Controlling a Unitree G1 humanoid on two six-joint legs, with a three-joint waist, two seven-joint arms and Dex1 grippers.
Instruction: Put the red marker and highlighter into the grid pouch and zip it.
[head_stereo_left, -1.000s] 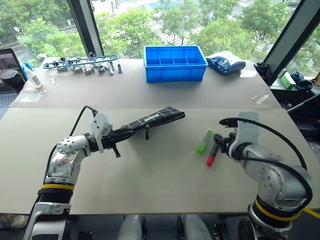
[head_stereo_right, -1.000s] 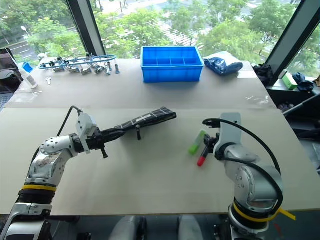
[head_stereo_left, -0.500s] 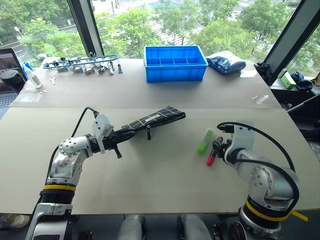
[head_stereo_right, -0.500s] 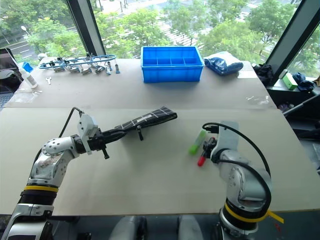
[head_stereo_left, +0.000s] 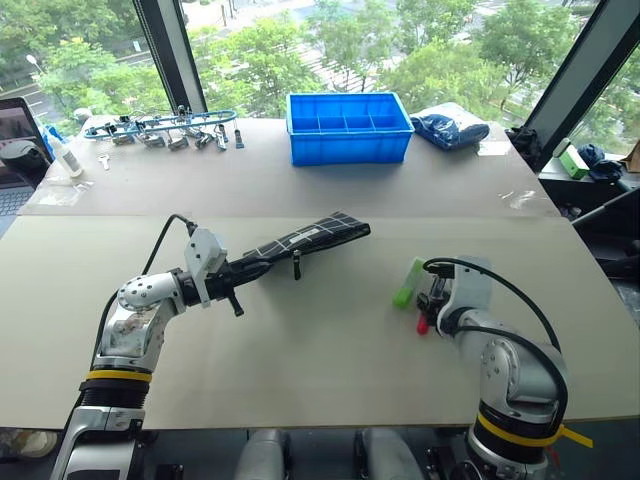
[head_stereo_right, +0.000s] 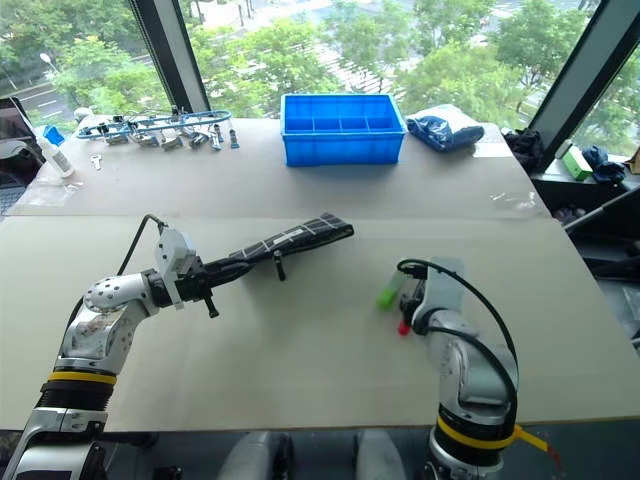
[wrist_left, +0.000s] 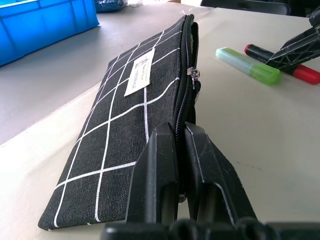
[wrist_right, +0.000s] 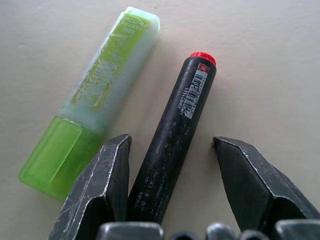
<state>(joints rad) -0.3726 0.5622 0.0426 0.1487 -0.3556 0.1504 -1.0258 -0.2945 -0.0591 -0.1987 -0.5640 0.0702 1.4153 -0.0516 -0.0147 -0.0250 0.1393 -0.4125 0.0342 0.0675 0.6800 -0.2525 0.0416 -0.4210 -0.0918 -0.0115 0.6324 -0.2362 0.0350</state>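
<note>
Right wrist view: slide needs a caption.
Open right tool straddling black red-ended marker, light green plastic highlighter lying alongside.

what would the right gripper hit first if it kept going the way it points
Probably the red marker: it lies on the table between the open fingers of the right gripper. The left finger may graze the highlighter beside it.

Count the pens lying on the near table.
2. The red marker lies between the right gripper's open fingers; the highlighter lies beside it, just outside one finger. None shows elsewhere on that table, though the pouch could hide some.
</note>
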